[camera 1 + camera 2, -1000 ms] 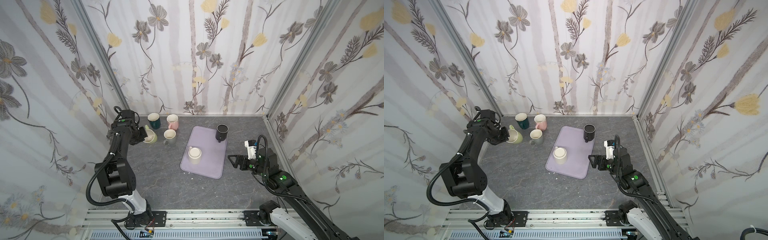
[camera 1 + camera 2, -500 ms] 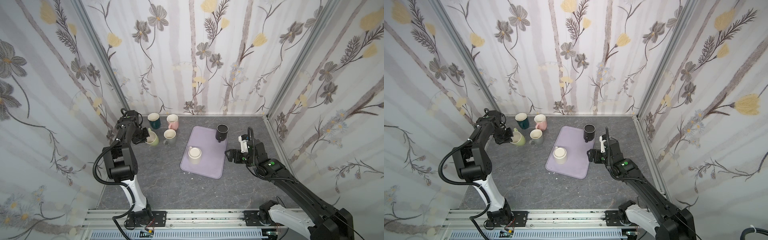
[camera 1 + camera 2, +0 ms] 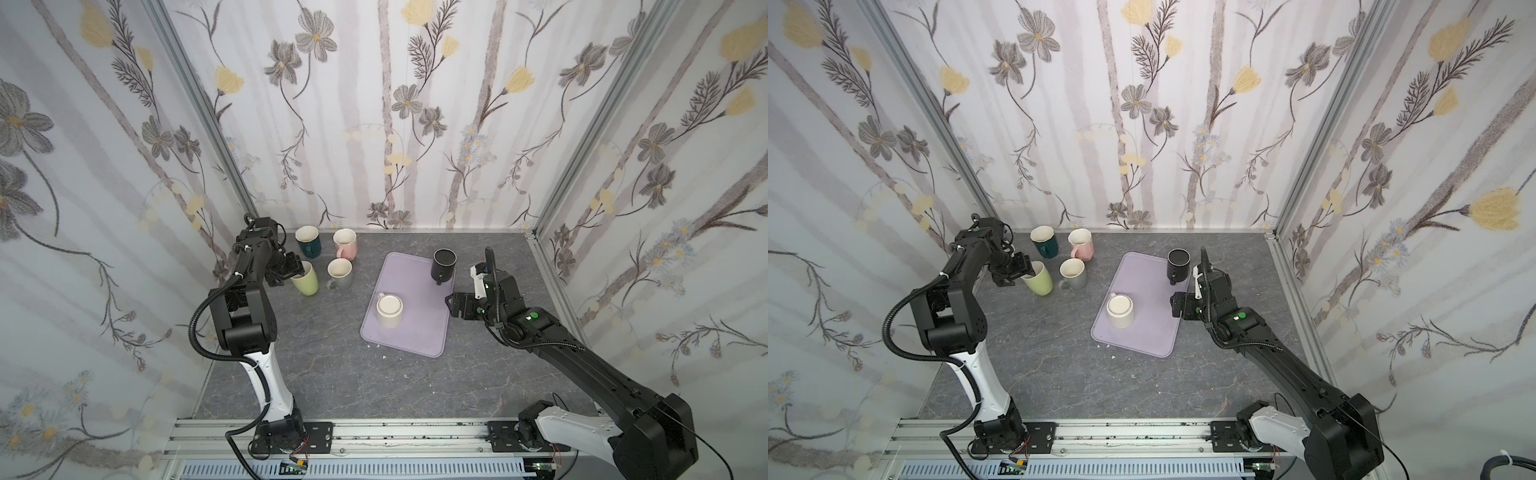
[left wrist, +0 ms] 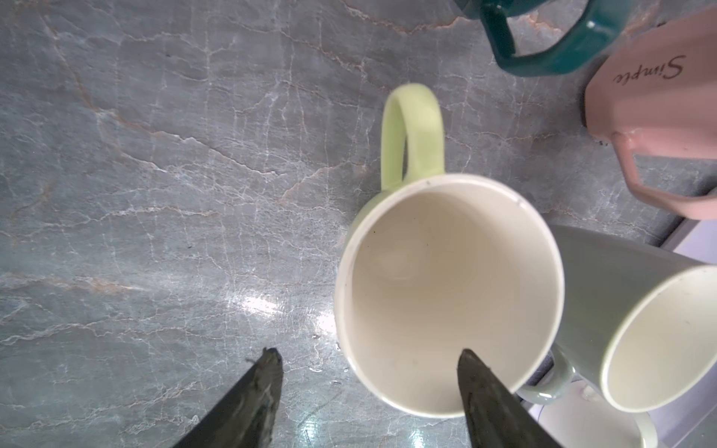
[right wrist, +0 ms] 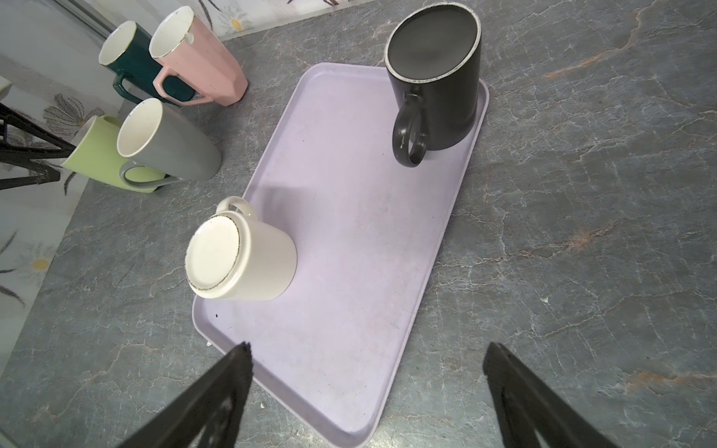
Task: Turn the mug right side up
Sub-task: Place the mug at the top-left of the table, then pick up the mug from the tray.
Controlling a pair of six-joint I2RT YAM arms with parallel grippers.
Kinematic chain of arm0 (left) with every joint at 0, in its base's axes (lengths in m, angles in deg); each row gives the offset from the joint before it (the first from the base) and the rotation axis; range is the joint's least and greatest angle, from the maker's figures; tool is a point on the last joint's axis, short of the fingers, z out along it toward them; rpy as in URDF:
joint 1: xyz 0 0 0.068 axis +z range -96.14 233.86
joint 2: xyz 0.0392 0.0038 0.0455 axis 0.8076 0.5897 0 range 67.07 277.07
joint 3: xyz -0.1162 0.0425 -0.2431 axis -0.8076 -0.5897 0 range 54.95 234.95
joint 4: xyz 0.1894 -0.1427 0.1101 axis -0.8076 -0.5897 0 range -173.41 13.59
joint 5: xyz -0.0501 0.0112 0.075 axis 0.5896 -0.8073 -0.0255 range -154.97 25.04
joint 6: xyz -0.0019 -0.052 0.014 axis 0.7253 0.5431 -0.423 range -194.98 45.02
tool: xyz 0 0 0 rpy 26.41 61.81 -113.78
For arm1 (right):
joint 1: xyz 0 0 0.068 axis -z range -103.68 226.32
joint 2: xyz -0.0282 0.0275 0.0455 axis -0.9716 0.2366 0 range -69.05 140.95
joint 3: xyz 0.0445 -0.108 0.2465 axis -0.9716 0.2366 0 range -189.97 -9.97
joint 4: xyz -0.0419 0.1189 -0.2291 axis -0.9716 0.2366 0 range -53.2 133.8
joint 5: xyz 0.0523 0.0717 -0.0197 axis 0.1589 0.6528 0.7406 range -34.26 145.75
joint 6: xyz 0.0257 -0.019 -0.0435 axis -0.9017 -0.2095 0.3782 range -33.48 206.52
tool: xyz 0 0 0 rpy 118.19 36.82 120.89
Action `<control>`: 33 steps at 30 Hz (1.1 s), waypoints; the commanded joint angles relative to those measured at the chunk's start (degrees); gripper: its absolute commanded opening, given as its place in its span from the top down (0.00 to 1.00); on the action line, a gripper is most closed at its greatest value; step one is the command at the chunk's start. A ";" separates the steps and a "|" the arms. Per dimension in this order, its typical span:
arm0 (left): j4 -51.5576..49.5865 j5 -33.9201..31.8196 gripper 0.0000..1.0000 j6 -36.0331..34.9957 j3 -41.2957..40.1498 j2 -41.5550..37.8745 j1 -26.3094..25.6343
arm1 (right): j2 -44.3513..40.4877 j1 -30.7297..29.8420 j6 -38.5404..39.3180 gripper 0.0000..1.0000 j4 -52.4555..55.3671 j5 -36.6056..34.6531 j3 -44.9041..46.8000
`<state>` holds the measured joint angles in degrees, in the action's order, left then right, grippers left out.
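A light green mug (image 4: 446, 294) stands mouth up on the grey table, also seen in both top views (image 3: 305, 280) (image 3: 1038, 279). My left gripper (image 4: 368, 357) is open, one finger over the mug's mouth and one outside the rim, gripping nothing. A cream mug (image 5: 240, 260) (image 3: 389, 309) and a black mug (image 5: 438, 85) (image 3: 444, 264) stand bottom up on the lilac tray (image 5: 349, 310). My right gripper (image 5: 366, 349) (image 3: 451, 305) hangs open and empty over the tray's near right edge.
Teal (image 3: 308, 241), pink (image 3: 345, 244) and grey (image 3: 340, 274) mugs stand upright close to the green one, the grey mug touching it or nearly so. The left wall and back corner lie close behind the left arm.
My left gripper has opened and let go of the green mug's rim; the mug stays upright. The right arm swung in to the tray's edge, still open.
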<state>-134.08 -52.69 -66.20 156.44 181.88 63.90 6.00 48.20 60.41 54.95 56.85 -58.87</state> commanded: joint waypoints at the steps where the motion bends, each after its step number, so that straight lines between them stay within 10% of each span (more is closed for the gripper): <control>1: -0.52 0.78 0.21 -0.52 -0.39 -2.49 -0.33 | 1.29 -0.12 0.12 0.06 -0.88 -1.06 -1.40; 3: -0.60 0.74 0.01 -0.43 -0.66 -4.30 -0.68 | 2.44 -0.18 0.17 0.06 -1.12 -1.54 -2.32; 15: 4.19 1.78 0.00 2.65 -10.65 -22.36 -2.49 | 22.74 -0.03 0.84 0.20 -0.96 -6.81 -15.74; 26: 27.65 0.65 0.00 12.12 -42.38 -53.96 -5.00 | 38.80 0.96 -0.34 0.35 6.49 -12.43 -32.05; 33: 29.41 2.30 0.00 11.27 -46.95 -56.36 -5.25 | 44.74 1.49 -1.75 0.42 9.56 -11.57 -38.20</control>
<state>-108.49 -51.23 -55.27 110.13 125.62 58.77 49.54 49.44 59.73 63.54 45.96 -95.35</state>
